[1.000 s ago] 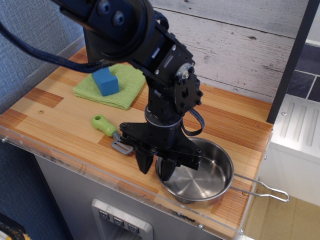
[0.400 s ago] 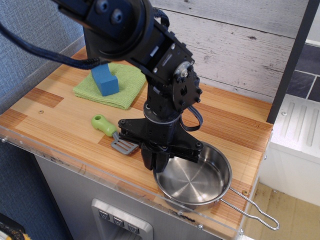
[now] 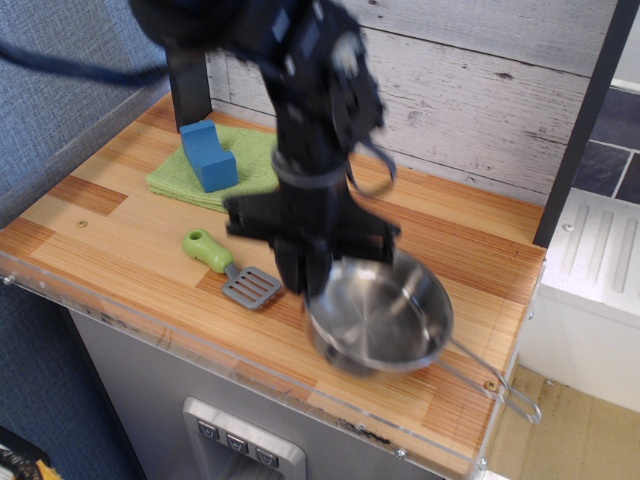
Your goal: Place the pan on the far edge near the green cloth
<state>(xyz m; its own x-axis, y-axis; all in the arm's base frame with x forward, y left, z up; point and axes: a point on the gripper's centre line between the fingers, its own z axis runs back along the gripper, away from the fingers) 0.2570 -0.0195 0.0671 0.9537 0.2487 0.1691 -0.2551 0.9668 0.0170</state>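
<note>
The shiny steel pan (image 3: 380, 318) hangs tilted a little above the front right of the countertop, its wire-loop handle (image 3: 495, 385) pointing to the front right. My gripper (image 3: 310, 285) is shut on the pan's left rim and holds it up; the arm is blurred by motion. The green cloth (image 3: 230, 165) lies at the back left near the far edge (image 3: 450, 175), where the wood meets the plank wall. A blue block (image 3: 208, 155) stands on the cloth.
A green-handled toy spatula (image 3: 228, 265) lies on the counter left of the pan. A dark post (image 3: 190, 95) stands behind the cloth. A clear plastic lip (image 3: 150, 325) runs along the front edge. A white unit (image 3: 595, 250) stands at the right.
My gripper closed on the pan's left rim and lifted it off the counter. The pan tilted and its handle swung toward the front. The arm has risen and shifted slightly back.
</note>
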